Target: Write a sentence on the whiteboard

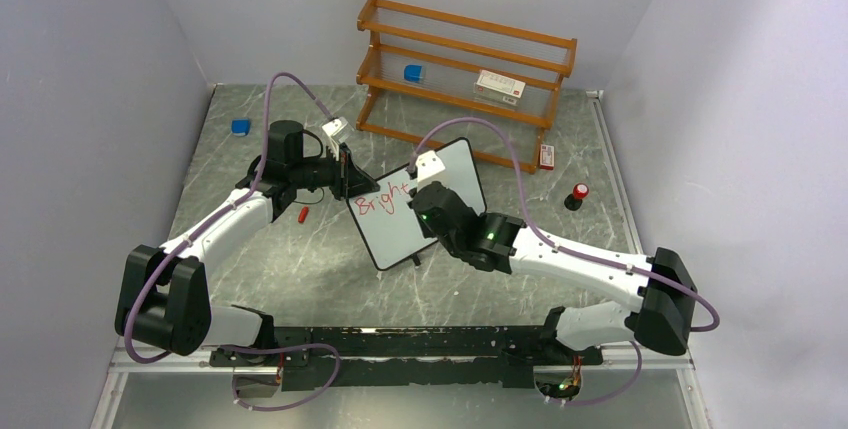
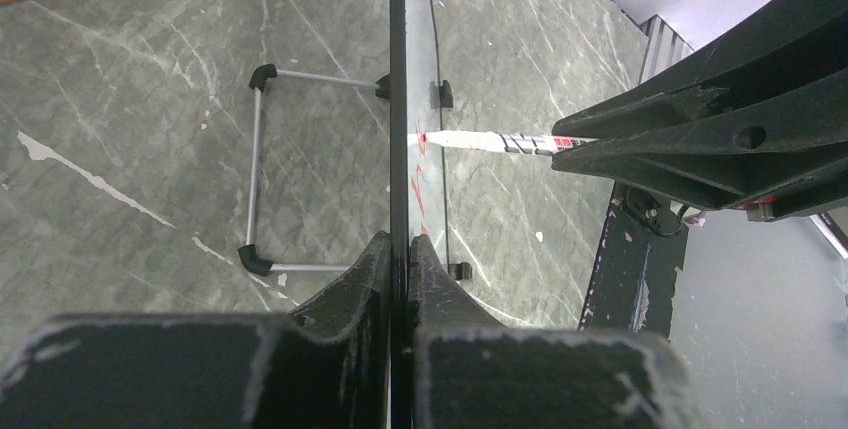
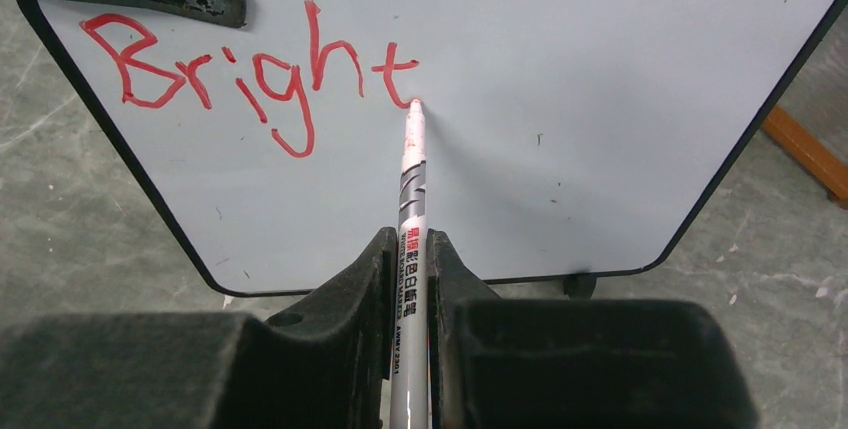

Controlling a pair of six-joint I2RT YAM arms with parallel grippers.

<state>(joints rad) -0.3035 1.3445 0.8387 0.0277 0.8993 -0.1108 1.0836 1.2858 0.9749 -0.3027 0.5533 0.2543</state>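
We've got the shelf [image 1: 465, 59] at 12 o'clock, with the whiteboard [image 1: 395, 234] standing mid-table in front of it. Our left gripper [image 2: 400, 249] is clamped on its 10 o'clock corner. The right gripper [image 3: 408, 249] is squeezed tight on the marker [image 3: 411, 179], tip touching just after "Bright", and its arm blocks some of the board from above. A red cap [image 1: 303, 214] lies at 9.

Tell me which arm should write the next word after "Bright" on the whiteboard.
Right. The right gripper is shut on the red marker, its tip touching the whiteboard at the foot of the "t". The left gripper is clamped on the board's edge, steadying it.
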